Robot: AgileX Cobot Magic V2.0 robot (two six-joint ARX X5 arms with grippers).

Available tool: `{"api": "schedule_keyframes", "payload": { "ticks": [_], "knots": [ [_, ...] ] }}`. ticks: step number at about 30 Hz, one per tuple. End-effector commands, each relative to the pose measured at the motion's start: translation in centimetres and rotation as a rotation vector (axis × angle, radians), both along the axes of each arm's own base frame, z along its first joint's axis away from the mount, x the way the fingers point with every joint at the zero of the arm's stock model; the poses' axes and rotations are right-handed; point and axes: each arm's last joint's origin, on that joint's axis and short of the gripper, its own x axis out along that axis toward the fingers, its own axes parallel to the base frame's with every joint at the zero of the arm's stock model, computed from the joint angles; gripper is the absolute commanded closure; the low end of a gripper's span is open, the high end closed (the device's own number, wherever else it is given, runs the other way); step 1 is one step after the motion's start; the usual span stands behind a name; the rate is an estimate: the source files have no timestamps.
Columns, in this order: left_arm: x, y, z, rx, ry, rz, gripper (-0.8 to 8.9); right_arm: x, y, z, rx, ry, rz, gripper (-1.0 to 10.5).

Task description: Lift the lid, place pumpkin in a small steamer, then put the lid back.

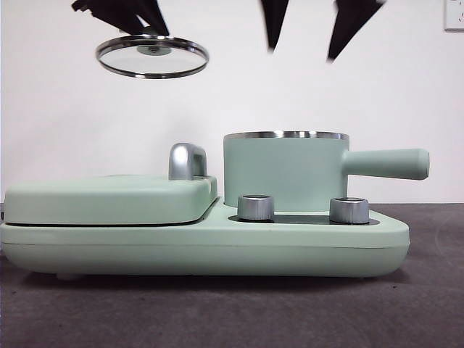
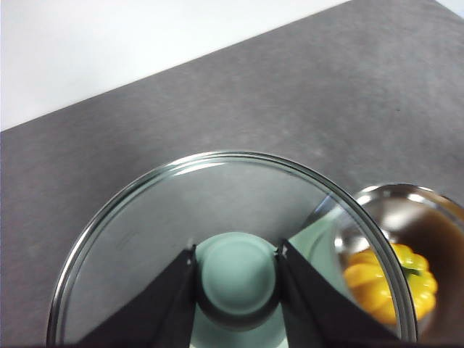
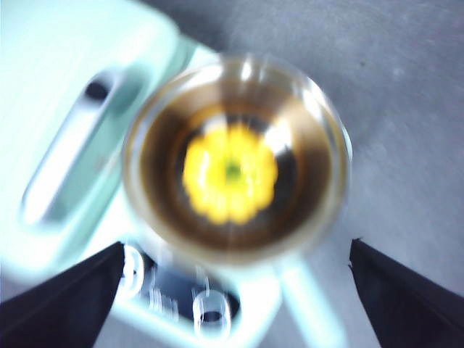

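My left gripper [image 2: 237, 270] is shut on the mint-green knob of the glass lid [image 2: 145, 239] and holds it in the air, up and to the left of the small steamer [image 1: 283, 170]; the front view shows the lid [image 1: 152, 56] hanging level under black jaws. The yellow pumpkin [image 3: 230, 172] lies inside the steamer's steel bowl [image 3: 312, 145], also seen past the lid's rim as the pumpkin [image 2: 391, 279]. My right gripper [image 1: 319, 29] hangs open high above the steamer, with nothing between its jaws. The right wrist view is blurred.
The steamer stands on a mint-green cooker base [image 1: 203, 243] with two steel dials [image 1: 255, 207]. A flat hinged cover [image 1: 109, 199] with a chrome handle [image 1: 187, 161] fills the base's left half. The steamer's long handle [image 1: 388, 164] points right. Dark table surface [image 1: 435, 290] surrounds the base.
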Motion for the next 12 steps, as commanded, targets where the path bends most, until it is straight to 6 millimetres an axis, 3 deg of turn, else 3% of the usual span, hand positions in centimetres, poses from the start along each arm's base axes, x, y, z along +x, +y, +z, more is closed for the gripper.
{"api": "schedule_keyframes", "payload": {
  "ticks": [1, 7, 12],
  "knots": [
    [0.1, -1.3, 0.2, -0.009, -0.024, -0.04, 7.98, -3.6, -1.6, 0.3, -0.048, 0.045, 0.015, 4.6],
    [-0.7, -4.5, -0.5, 0.002, -0.008, -0.132, 7.98, -10.5, -5.0, 0.3, 0.056, -0.068, 0.044, 4.6],
    [-1.5, -7.9, -1.5, 0.028, -0.003, -0.237, 7.98, -15.5, -7.8, -1.5, 0.224, -0.195, 0.007, 4.6]
  ]
}}
